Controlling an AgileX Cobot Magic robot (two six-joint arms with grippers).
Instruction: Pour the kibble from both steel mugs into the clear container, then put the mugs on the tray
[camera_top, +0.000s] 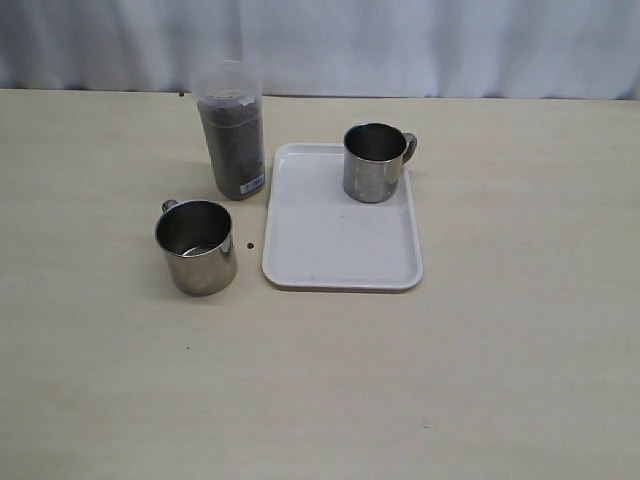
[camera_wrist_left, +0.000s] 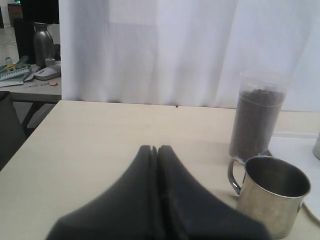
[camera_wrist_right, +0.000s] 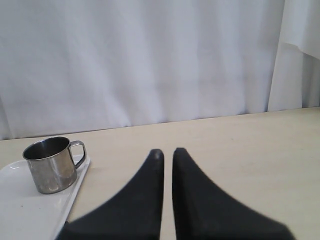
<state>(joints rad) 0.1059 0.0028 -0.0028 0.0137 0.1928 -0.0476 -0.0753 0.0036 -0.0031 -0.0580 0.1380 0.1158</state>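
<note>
Your kibble (camera_top: 233, 150) sits in the clear container (camera_top: 229, 128), filling most of its height. The container stands upright toward the table's (camera_top: 520, 380) far edge, left of centre, just off the far left corner of the white tray (camera_top: 340, 250). 1 steel mug (camera_top: 373, 162) stands upright in the tray's far right corner, its handle reaching out over the tray's right edge. The other steel mug (camera_top: 196, 246) stands upright on the bare table, just beside the tray's left edge and on the near side of the container, handle turned to the far left, and you can see bare steel inside it. 1 stray pellet (camera_top: 250, 246) lies on the table between that mug and the tray's left edge. Your left gripper (camera_wrist_left: 154, 148) is closed, fingers pressed together on nothing, above the table near that mug. Your right gripper (camera_wrist_right: 167, 152) is all but closed, with a thin slit between its fingers, gripping nothing, off the tray's right edge.
</note>
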